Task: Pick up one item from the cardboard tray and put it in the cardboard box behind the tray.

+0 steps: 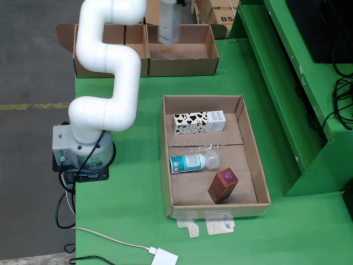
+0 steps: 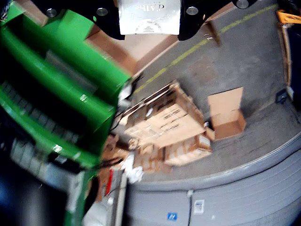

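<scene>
Reaching high over the back of the green table (image 1: 132, 182), the white arm (image 1: 107, 61) hangs its gripper (image 1: 169, 22) above the cardboard box (image 1: 182, 51), which sits behind the tray (image 1: 165, 160). A pale, blurred box-shaped item (image 1: 168, 25) hangs upright at the gripper, right over the cardboard box's open top. The wrist view shows that same silvery item (image 2: 149, 16) pinched between the black jaws, with reversed lettering on its face. Inside the tray, three things lie in a row: a cow-patterned carton (image 1: 199, 122) toward the end nearest the cardboard box, a white bottle (image 1: 193, 162) on its side in the middle, and a dark red box (image 1: 223, 185) at the end farthest from it. Beyond the tray's front edge, scraps of tape (image 1: 212, 225) stick to the table.
</scene>
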